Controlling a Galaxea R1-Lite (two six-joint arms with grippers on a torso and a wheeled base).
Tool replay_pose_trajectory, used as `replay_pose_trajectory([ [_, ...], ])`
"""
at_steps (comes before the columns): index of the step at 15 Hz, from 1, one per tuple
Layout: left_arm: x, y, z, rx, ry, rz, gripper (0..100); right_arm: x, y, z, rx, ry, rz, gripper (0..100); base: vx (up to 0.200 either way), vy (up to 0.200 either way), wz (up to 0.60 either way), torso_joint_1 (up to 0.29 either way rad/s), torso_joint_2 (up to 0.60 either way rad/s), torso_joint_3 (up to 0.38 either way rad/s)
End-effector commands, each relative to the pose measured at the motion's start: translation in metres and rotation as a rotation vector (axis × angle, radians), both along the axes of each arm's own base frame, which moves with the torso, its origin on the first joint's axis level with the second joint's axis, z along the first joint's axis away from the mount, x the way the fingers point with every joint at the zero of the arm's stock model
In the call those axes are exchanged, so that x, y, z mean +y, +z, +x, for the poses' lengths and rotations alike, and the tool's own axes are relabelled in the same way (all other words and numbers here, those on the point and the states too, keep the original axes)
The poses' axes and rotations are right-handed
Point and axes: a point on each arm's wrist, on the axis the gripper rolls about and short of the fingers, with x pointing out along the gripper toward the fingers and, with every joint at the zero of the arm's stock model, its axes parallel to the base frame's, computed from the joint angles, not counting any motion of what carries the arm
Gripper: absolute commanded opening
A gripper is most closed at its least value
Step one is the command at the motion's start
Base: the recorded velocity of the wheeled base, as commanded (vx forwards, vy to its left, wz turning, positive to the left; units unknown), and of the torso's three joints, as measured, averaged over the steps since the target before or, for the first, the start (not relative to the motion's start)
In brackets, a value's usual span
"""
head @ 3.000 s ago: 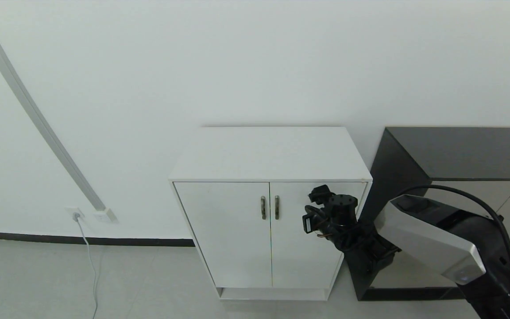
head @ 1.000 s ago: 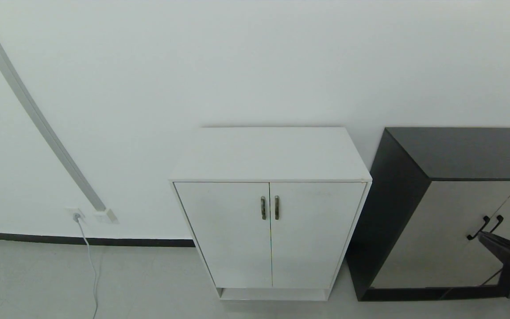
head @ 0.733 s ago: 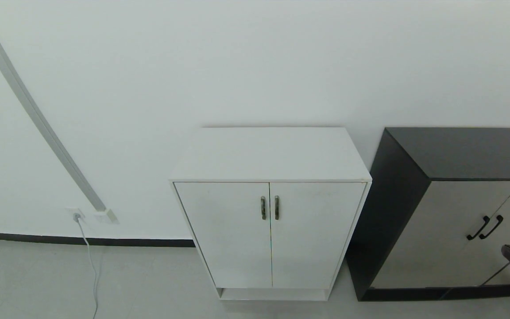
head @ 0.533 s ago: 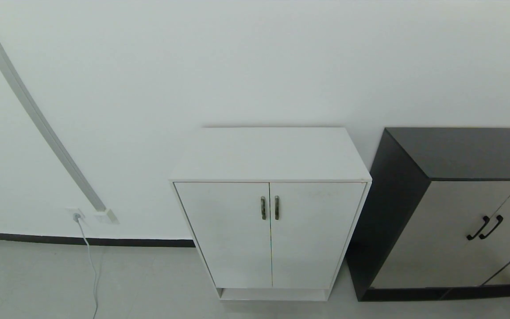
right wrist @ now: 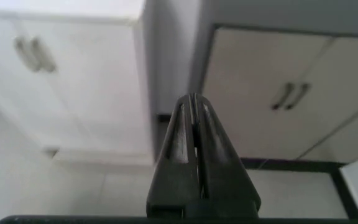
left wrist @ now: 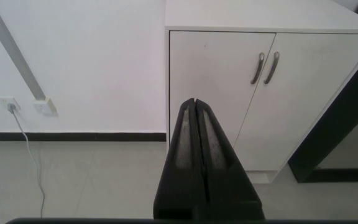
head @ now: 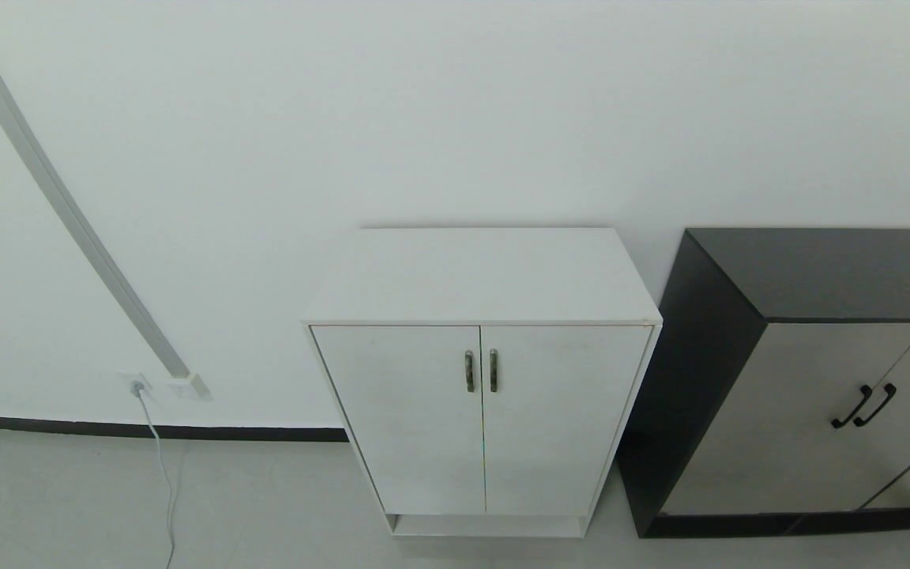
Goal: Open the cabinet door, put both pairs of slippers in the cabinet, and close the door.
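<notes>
Against the wall (head: 455, 118), the white cabinet (head: 550, 427) stood shut; the left gripper (left wrist: 195, 102) and right gripper (right wrist: 194, 97) had fingers closed, empty.

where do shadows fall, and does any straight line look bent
Head view: the wall conduit bows into a curve, likely lens distortion; a soft shadow lies on the wall between the white cabinet and the dark cabinet. Right wrist view: the gap between them is shaded. Left wrist view: even light.
</notes>
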Motion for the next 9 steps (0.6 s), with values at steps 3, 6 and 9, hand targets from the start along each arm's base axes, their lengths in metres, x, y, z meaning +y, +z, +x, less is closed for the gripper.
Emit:
replay_pose_trajectory([
  [3, 0.0, 0.0, 0.0, 0.002, 0.0, 0.0, 0, -0.004, -0.003, -0.022, -0.094, -0.094, 0.023, 0, 0.0, 0.0, 0.0, 0.0, 0.0, 0.0],
  [6, 0.0, 0.0, 0.0, 0.002, 0.002, 0.0, 0, -0.005, -0.016, -0.039, -0.079, -0.118, 0.019, 0, 0.0, 0.0, 0.0, 0.0, 0.0, 0.0],
  [9, 0.0, 0.0, 0.0, 0.0, 0.002, 0.0, 0, -0.007, -0.026, -0.053, -0.102, -0.162, 0.019, 0, 0.0, 0.0, 0.0, 0.0, 0.0, 0.0],
])
